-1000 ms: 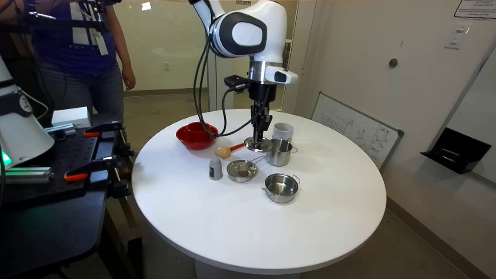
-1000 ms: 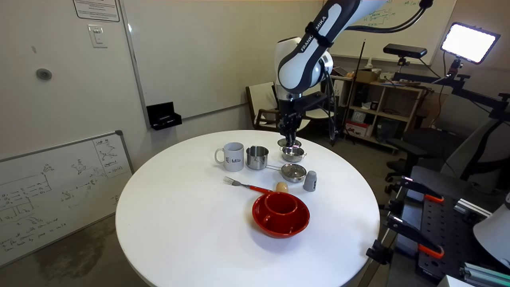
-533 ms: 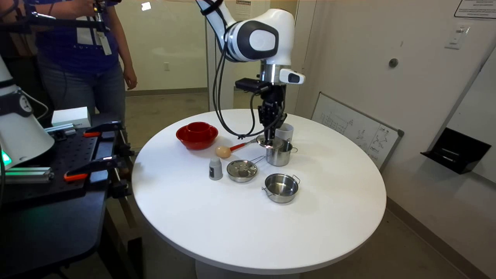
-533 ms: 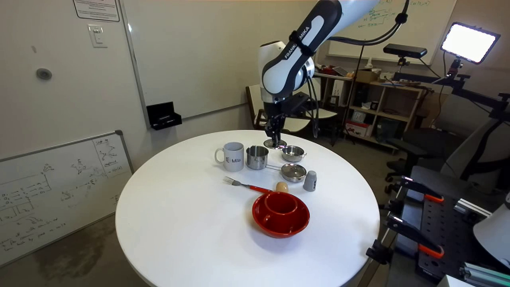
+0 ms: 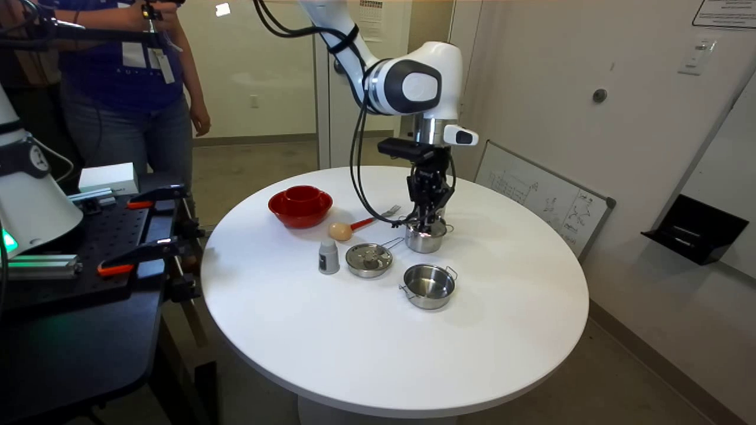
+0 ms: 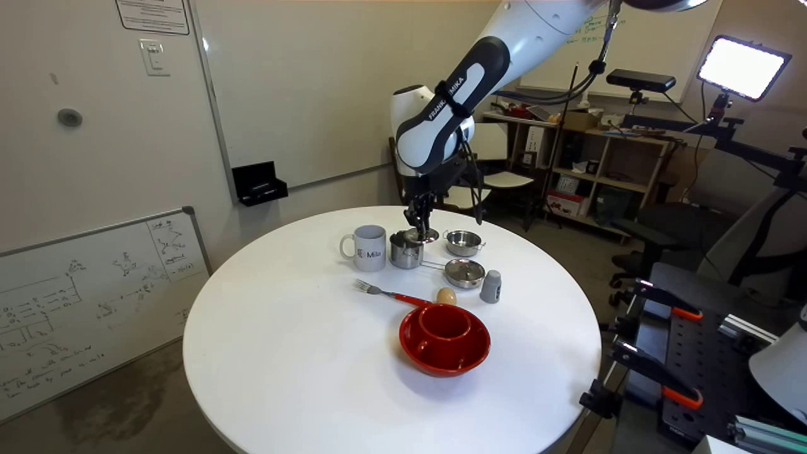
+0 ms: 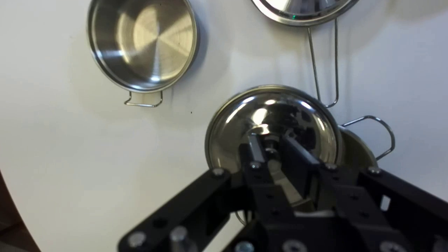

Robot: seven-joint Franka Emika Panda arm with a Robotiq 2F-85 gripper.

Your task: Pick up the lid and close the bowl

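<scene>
The lid (image 7: 227,136) is a round shiny steel disc with a knob in its middle. My gripper (image 7: 270,138) is shut on the knob, one finger on each side, and holds the lid roughly level. The lid also shows under the gripper in an exterior view (image 6: 431,237). The bowl (image 5: 424,243) is a deep steel pot standing upright below it, also in an exterior view (image 6: 405,257). In the wrist view the lid covers only part of the bowl (image 7: 355,150), whose rim and handle stick out at right. I cannot tell whether lid and bowl touch.
A wider, lower steel bowl (image 5: 430,286) and a lidded steel pan (image 5: 369,260) with a long wire handle stand nearby. A white mug (image 6: 370,248) stands beside the bowl. A grey shaker (image 5: 329,258), a tan ball-like object (image 6: 446,296), a red-handled fork (image 6: 410,298) and a red bowl (image 6: 441,362) with a red cup lie around.
My gripper has carried the lid sideways toward the bowl and lowered it in the last half second. The lid now overlaps the bowl in the views. The other dishes have not moved.
</scene>
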